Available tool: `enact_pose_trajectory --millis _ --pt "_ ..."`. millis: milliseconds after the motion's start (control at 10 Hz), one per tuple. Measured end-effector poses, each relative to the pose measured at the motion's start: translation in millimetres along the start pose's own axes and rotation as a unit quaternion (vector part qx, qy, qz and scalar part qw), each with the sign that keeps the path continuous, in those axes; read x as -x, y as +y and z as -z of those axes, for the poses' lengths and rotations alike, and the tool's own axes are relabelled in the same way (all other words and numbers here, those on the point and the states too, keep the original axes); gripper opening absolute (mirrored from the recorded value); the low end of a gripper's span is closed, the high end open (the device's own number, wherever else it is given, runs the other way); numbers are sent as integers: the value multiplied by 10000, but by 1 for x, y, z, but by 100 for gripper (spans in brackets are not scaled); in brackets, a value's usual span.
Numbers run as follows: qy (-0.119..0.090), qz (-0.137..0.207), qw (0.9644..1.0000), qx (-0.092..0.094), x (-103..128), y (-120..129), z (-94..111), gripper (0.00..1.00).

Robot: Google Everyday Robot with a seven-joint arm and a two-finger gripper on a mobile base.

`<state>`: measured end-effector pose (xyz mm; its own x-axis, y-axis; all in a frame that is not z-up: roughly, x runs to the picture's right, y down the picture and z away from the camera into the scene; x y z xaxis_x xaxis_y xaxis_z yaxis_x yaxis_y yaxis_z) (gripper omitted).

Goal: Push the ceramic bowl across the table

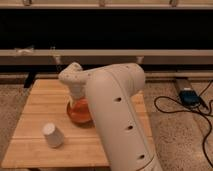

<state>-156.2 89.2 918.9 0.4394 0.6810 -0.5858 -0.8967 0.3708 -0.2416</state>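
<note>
With the gripper [78, 102] down at the ceramic bowl [81, 115] near the middle of the bench [37, 102], open or closed I cannot tell, the push is best made low, slow and straight, clear of the white cup [52, 135].

Scene was lit warm and kinda dim from overhead, so the table [35, 107] was turned a yellowish tan. A soft sheen was caught on the white arm [117, 115] and a bit of gloss on the ceramic bowl [80, 115]. The gripper [78, 104], down in the bowl, was shaded by the arm. The background [106, 30] was swallowed in black.
</note>
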Motion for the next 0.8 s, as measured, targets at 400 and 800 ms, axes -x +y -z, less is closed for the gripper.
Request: enact_pose_trajectory --millis 400,800 --pt "-65 150 9998 126 23 13 -1 80" --pt "-201 325 9988 309 43 35 4 80"
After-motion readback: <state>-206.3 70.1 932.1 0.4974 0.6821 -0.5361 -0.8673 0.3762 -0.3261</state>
